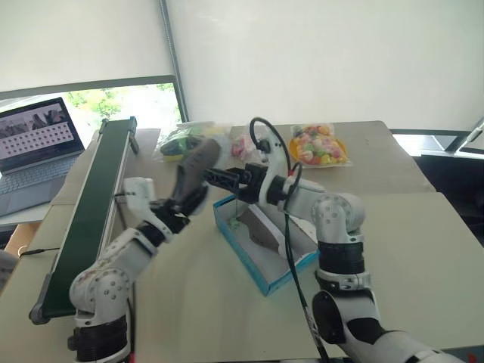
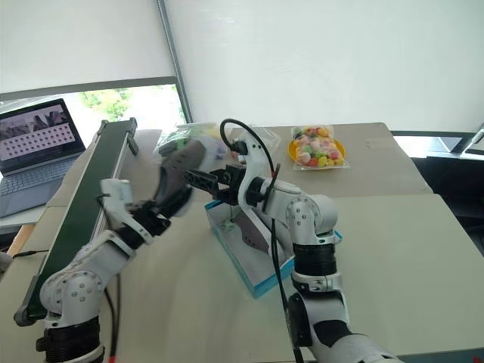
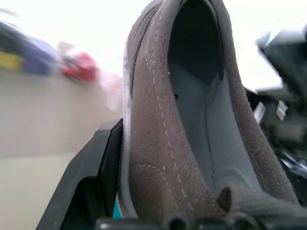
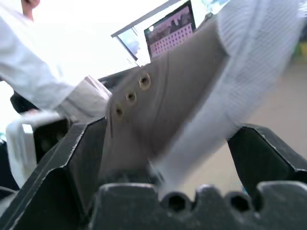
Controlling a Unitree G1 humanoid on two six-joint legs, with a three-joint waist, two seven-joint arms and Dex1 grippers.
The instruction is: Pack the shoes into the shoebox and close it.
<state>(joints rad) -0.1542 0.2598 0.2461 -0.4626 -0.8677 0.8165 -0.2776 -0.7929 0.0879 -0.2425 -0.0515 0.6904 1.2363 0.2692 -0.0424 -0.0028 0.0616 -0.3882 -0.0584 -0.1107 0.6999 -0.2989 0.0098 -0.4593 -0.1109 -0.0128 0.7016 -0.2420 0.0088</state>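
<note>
A grey-brown shoe (image 1: 195,162) with a white sole hangs in the air just left of the shoebox, its heel pointing up. My left gripper (image 1: 184,203) is shut on its toe end; the left wrist view shows the shoe's pale lining (image 3: 201,124) beside one black finger (image 3: 91,167). From the right, my right gripper (image 1: 217,178) stands open, with the shoe's side (image 4: 158,105) between its spread fingers (image 4: 72,163). The turquoise shoebox (image 1: 243,257) lies open on the table. A second shoe (image 1: 265,231) lies inside it.
A long dark green conveyor (image 1: 91,204) runs along the table's left side, with a laptop (image 1: 34,144) beyond it. Clear bags of colourful items (image 1: 321,144) lie at the table's back. A person's white sleeve (image 4: 29,72) appears in the right wrist view.
</note>
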